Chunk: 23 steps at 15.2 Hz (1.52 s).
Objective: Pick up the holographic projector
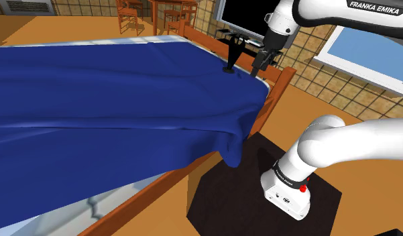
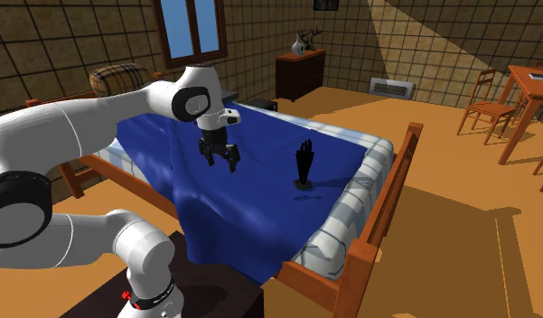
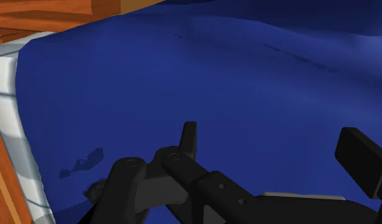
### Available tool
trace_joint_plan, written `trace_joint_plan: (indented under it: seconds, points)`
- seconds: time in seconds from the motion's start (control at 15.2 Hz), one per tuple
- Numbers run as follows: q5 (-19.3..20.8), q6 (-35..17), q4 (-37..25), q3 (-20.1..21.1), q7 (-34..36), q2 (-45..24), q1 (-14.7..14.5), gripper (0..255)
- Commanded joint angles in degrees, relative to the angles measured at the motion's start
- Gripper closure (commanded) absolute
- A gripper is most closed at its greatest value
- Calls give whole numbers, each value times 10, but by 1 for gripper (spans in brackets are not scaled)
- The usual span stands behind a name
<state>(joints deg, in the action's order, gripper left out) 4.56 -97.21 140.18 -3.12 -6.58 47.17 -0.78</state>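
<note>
The holographic projector (image 1: 232, 53) (image 2: 304, 164) is a slim black upright object on a small round base, standing on the blue blanket (image 1: 112, 100) (image 2: 260, 172) (image 3: 183, 76) near the bed's corner. My gripper (image 1: 260, 67) (image 2: 221, 161) (image 3: 275, 149) hangs just above the blanket, beside the projector and a short way apart from it. It is open, with nothing but blanket between the black fingers (image 3: 189, 137).
The wooden bed frame (image 1: 277, 84) (image 2: 387, 199) (image 3: 49, 16) and a white mattress edge (image 3: 11, 127) border the blanket. Wooden chairs (image 2: 491, 99) and a table stand off on the orange floor, and a dark dresser (image 2: 299, 72) is by the wall. My black stand (image 1: 220, 194) sits beside the bed.
</note>
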Motion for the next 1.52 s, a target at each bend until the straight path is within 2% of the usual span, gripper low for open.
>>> trace_joint_plan:
  seconds: [0.0,0.4,0.73,1.12,1.45]
  points:
    - [0,0,0,0,0,0,0,0]
    - [11,-25,-104,-47,-40,-121,10,0]
    - [4,-30,-206,-85,-76,-222,14,0]
    - [-24,-16,-352,-128,-125,-350,19,0]
    - [-69,19,-502,-162,-169,-468,34,0]
